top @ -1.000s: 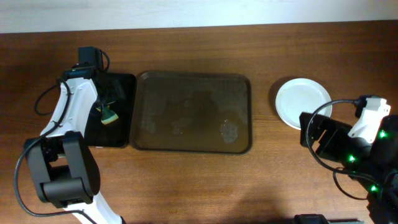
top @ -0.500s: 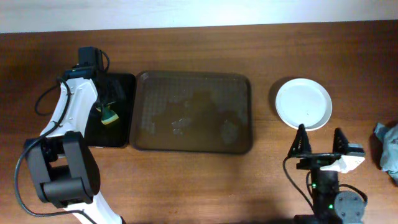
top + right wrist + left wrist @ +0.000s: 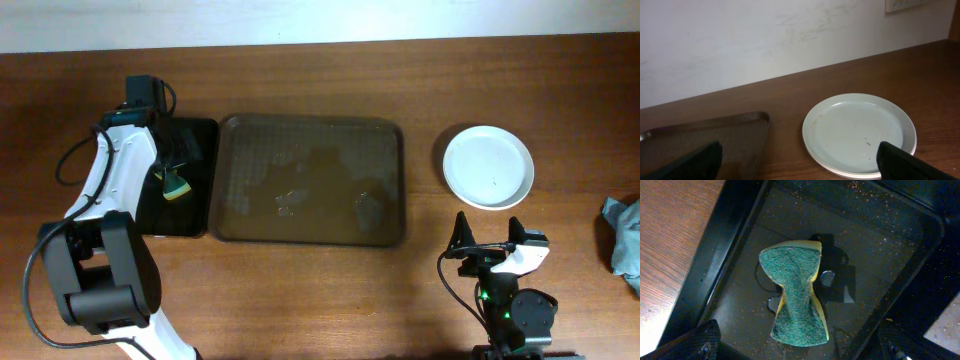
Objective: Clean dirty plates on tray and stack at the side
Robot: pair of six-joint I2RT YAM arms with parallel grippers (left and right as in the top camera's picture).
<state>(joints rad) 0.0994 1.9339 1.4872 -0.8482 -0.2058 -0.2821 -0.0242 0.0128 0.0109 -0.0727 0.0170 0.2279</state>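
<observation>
Overhead gives you the plates (image 3: pixel 487 166) stacked on the wooden table (image 3: pixel 300 295), to the right of the brown tray (image 3: pixel 250 150) with bare wood between them. The tray's floor is streaked with wet patches. Your right gripper (image 3: pixel 488 243) sits near the stack, on the side toward the table's near edge, jaws spread wide with nothing between them. From the right wrist, the uppermost of the plates looks pale and carries a few tiny specks, with further rims showing under it (how many, you cannot tell). Your left gripper (image 3: pixel 800 349) hangs over the small black tray (image 3: pixel 735 235) just left of the brown one, also fully open and empty. Below it a sponge (image 3: pixel 797 287) lies green scouring side up on the black tray's floor. A crumpled grey-blue cloth (image 3: pixel 624 245) lies at the table's right edge.
</observation>
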